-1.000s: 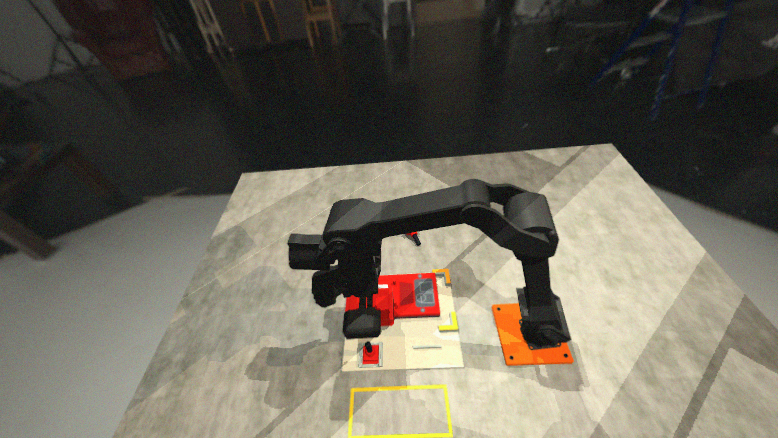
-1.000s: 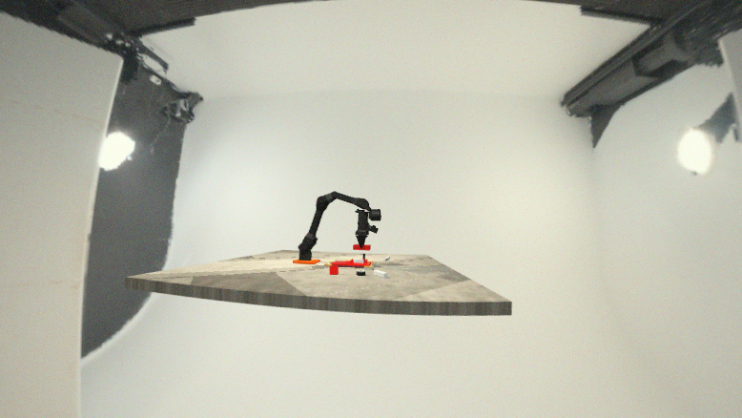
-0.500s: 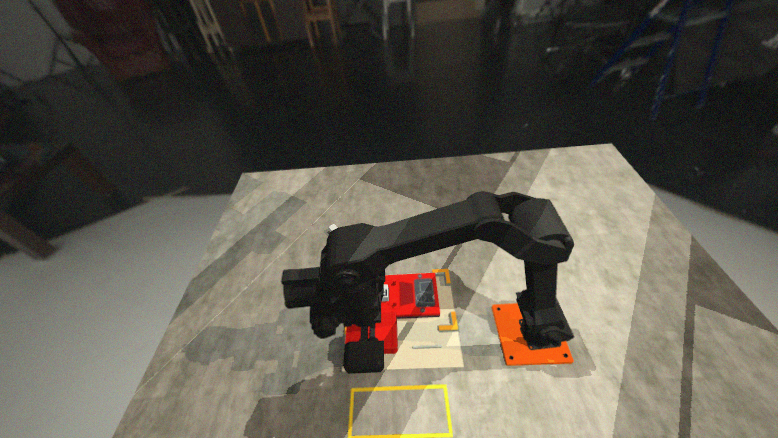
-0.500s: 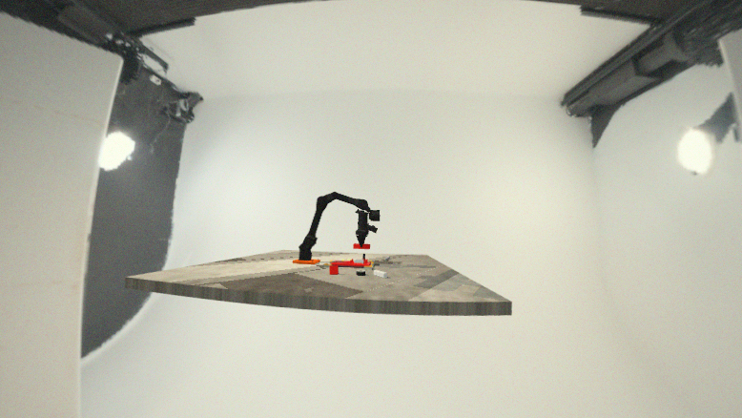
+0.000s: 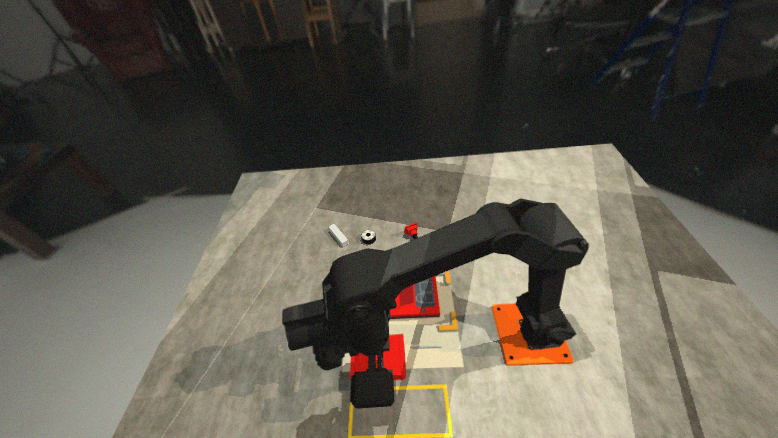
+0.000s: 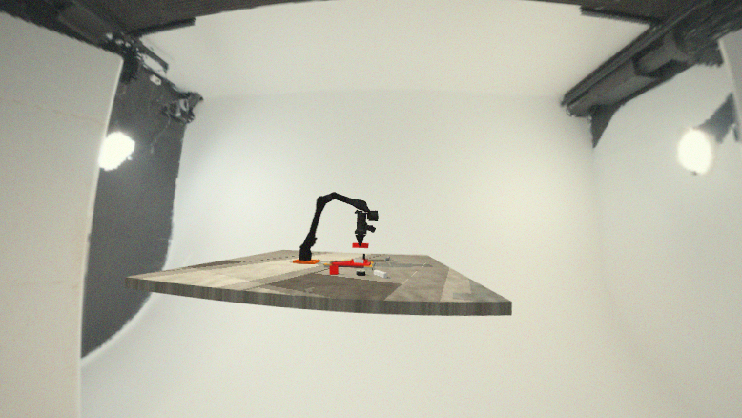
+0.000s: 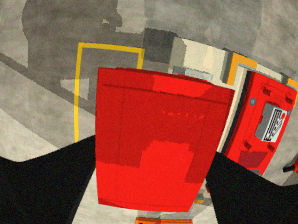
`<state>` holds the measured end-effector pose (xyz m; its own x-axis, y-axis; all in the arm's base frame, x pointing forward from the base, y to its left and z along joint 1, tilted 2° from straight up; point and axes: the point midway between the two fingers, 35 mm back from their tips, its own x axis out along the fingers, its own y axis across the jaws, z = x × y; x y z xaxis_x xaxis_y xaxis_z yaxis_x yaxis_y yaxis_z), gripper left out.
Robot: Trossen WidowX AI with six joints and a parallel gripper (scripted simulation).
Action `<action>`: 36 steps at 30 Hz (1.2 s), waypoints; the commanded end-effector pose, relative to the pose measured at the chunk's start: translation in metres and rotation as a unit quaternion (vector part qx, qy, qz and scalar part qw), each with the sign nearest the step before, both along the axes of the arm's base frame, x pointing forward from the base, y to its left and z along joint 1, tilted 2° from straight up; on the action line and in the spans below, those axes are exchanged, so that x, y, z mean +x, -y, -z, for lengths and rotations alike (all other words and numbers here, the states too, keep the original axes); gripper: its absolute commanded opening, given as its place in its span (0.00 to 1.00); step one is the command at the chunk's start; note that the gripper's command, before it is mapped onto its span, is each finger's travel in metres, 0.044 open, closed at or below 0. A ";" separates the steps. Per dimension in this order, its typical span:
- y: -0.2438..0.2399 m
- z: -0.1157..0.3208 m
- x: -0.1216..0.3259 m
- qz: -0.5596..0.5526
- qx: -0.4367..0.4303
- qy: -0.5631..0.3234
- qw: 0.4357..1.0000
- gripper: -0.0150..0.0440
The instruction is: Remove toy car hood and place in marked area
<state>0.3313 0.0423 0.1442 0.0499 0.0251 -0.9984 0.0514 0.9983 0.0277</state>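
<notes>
The red hood (image 5: 396, 356) (image 6: 365, 245) (image 7: 160, 120) is between the fingers of my gripper (image 5: 374, 363) (image 6: 360, 243) (image 7: 154, 148), which is shut on it from two opposite sides. The hood is held roughly level, in the air above the table. The marked area, a yellow outline (image 5: 448, 408) (image 7: 78, 95), lies at the near side in the top view. The near finger and the hood cover part of it. The red toy car (image 5: 413, 312) (image 6: 342, 263) (image 7: 245, 140) sits on the board, partly hidden by the arm in the top view.
The pale board (image 5: 435, 356) has yellow-orange corner brackets (image 5: 448, 328). Beyond the car are a white block (image 5: 338, 235), a black-and-white wheel (image 5: 363, 237) and a small red part (image 5: 411, 229). The arm stands on an orange plate (image 5: 536, 356).
</notes>
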 end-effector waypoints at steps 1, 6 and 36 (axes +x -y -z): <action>-0.011 -0.001 -0.004 0.004 0.000 0.002 1.000 0.25; -0.026 -0.002 -0.009 0.008 0.003 0.002 1.000 0.25; -0.063 0.005 -0.022 0.012 0.008 0.002 1.000 0.25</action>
